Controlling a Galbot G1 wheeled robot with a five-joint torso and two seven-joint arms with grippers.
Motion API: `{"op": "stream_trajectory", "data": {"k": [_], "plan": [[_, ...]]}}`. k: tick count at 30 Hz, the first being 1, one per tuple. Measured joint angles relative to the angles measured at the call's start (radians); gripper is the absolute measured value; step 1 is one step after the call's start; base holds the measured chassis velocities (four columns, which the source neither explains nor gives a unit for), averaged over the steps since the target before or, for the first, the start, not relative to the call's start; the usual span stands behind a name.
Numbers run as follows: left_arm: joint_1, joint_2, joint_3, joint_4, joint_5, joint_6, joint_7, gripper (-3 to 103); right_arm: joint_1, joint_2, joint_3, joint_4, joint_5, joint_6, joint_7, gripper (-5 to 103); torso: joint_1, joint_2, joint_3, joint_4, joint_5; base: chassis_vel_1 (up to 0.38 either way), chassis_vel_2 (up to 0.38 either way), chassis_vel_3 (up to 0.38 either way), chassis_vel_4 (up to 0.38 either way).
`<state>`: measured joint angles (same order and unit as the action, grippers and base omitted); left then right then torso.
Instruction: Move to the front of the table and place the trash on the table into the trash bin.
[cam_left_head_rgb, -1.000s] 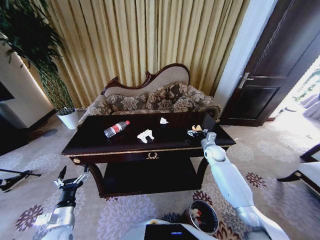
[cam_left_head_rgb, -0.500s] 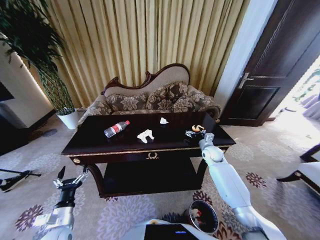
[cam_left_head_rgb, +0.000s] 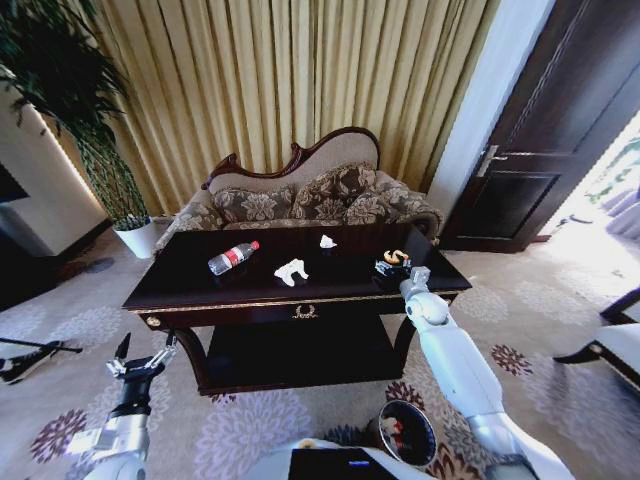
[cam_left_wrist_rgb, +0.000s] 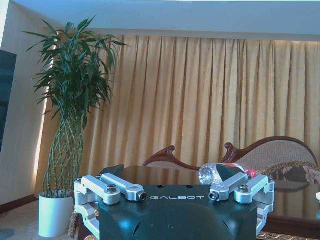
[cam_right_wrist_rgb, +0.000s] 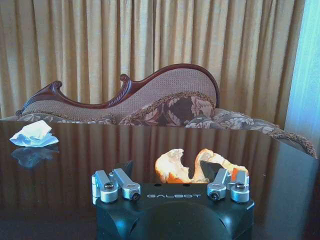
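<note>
Right tool (cam_right_wrist_rgb: 172, 187) is partly open and closing around the peel (cam_right_wrist_rgb: 197, 167) on the surface (cam_left_head_rgb: 260, 285) for grasping; left tool (cam_left_head_rgb: 140, 362) parked low, open, empty.

The room is lit warmly, and strong daylight enters from the doorway (cam_left_head_rgb: 625, 190) at the right edge of the head view, where the picture is washed out to white. The curtains (cam_left_head_rgb: 300, 90) glow yellow. The glossy counter (cam_left_head_rgb: 290, 285) reflects like a mirror; in the right wrist view it repeats the white paper scrap (cam_right_wrist_rgb: 32, 135) as a dark reflection. The head view bends straight lines at its borders. Near parts of both wrist views look soft.
</note>
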<state>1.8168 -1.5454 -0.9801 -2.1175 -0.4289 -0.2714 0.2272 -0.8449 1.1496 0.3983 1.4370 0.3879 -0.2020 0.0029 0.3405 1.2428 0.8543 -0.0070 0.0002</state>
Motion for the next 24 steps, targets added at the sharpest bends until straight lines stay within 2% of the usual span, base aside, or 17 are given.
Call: {"op": "stream_trajectory", "data": {"k": [11, 15, 16, 19, 23, 24], "plan": [[0.009, -0.006, 0.004, -0.013, 0.004, -0.009, 0.007, 100, -0.002, 0.000, 0.003, 0.003, 0.002, 0.002, 0.000, 76, 0.000, 0.000, 0.000, 0.0000, -0.0001, 0.000, 0.000, 0.000, 0.000], [0.012, -0.014, 0.012, -0.020, 0.007, -0.012, 0.015, 100, -0.003, 0.000, 0.002, 0.006, 0.003, 0.003, 0.000, 72, 0.000, 0.000, 0.000, 0.0000, 0.0000, 0.000, 0.000, 0.000, 0.000], [0.012, -0.015, 0.014, -0.021, 0.007, -0.013, 0.017, 100, -0.003, 0.001, 0.001, 0.006, 0.002, 0.003, 0.000, 65, 0.000, 0.000, 0.000, 0.0000, 0.0000, 0.000, 0.000, 0.000, 0.000], [0.012, -0.016, 0.016, -0.023, 0.008, -0.016, 0.021, 100, -0.004, 0.005, -0.001, 0.006, 0.002, 0.003, 0.000, 58, 0.000, 0.000, 0.000, 0.0000, 0.0000, 0.000, 0.000, 0.000, 0.000], [0.012, -0.014, 0.016, -0.025, 0.006, -0.018, 0.023, 100, -0.005, 0.009, -0.004, 0.005, 0.002, 0.004, -0.001, 54, 0.000, 0.000, 0.000, 0.0000, 0.0000, 0.000, 0.000, 0.000, 0.000], [0.011, -0.013, 0.016, -0.024, 0.005, -0.018, 0.023, 100, -0.005, 0.009, -0.005, 0.005, 0.001, 0.004, 0.000, 56, 0.000, 0.000, 0.000, 0.0000, 0.0000, 0.000, 0.000, 0.000, 0.000]]}}
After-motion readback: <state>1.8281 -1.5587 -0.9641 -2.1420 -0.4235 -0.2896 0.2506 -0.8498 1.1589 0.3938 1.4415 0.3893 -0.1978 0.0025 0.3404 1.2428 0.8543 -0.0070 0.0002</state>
